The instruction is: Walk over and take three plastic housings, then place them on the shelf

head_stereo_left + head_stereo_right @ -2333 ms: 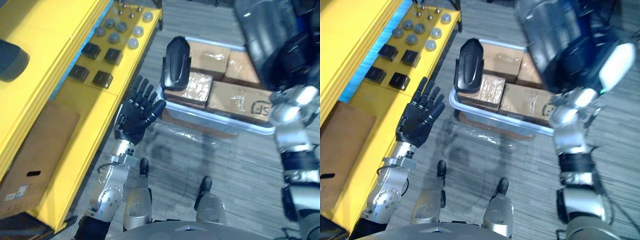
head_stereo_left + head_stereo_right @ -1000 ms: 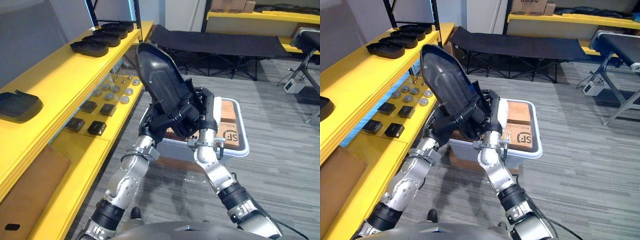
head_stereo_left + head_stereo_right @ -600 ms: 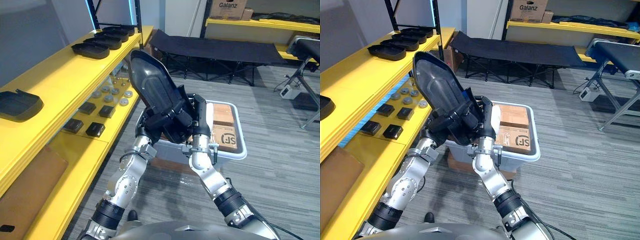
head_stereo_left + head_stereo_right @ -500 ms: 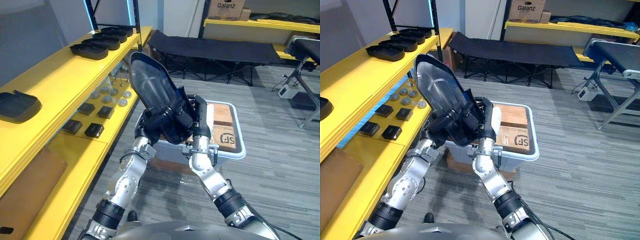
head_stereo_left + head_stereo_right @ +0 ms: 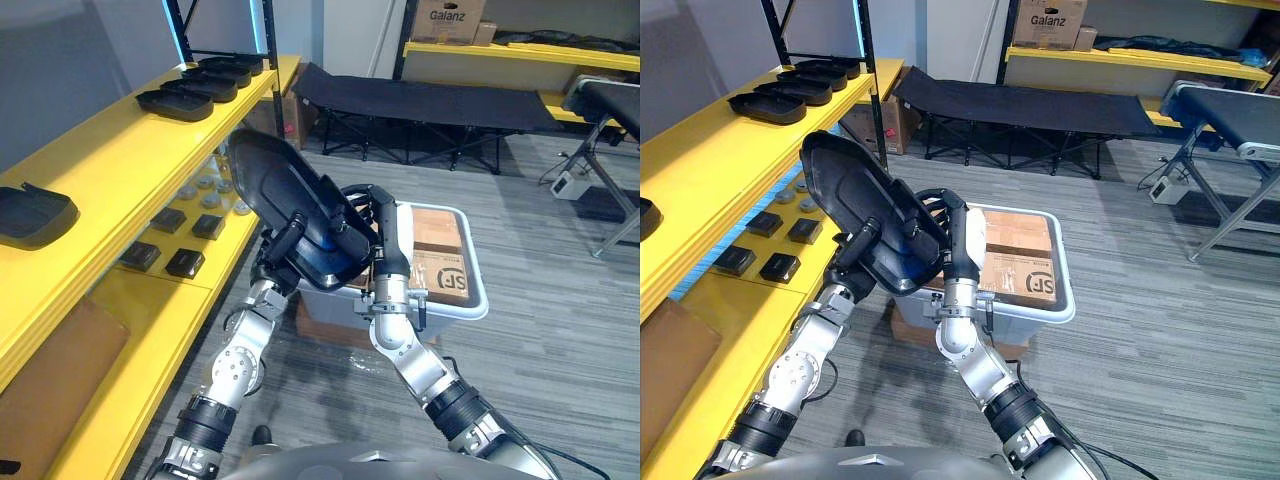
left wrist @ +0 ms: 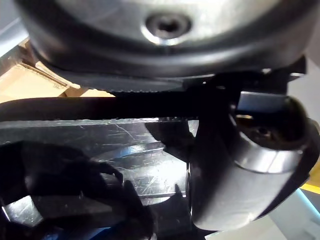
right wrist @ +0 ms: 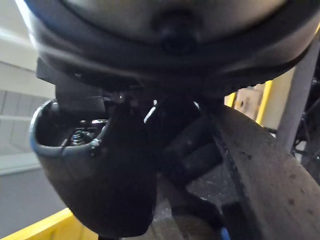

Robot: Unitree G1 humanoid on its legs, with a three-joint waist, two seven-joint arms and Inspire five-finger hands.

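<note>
A large black plastic housing hangs in the air between the yellow shelf and the grey bin, leaning toward the shelf. My left hand grips its lower left rim, with a finger hooked over the edge. My right hand clasps its lower right end. The left wrist view shows the housing's glossy surface beside the thumb. The right wrist view shows its rim past the thumb. Several more housings lie on the shelf top, with another one nearer.
The grey bin holds cardboard boxes. Small black blocks and round metal parts lie on the lower shelf level, along with a brown cardboard sheet. A black cot stands beyond the bin, with grey floor to the right.
The housing went from being held in my right hand alone to being held in both hands. Over the last second it tipped from upright to leaning left and sank a little.
</note>
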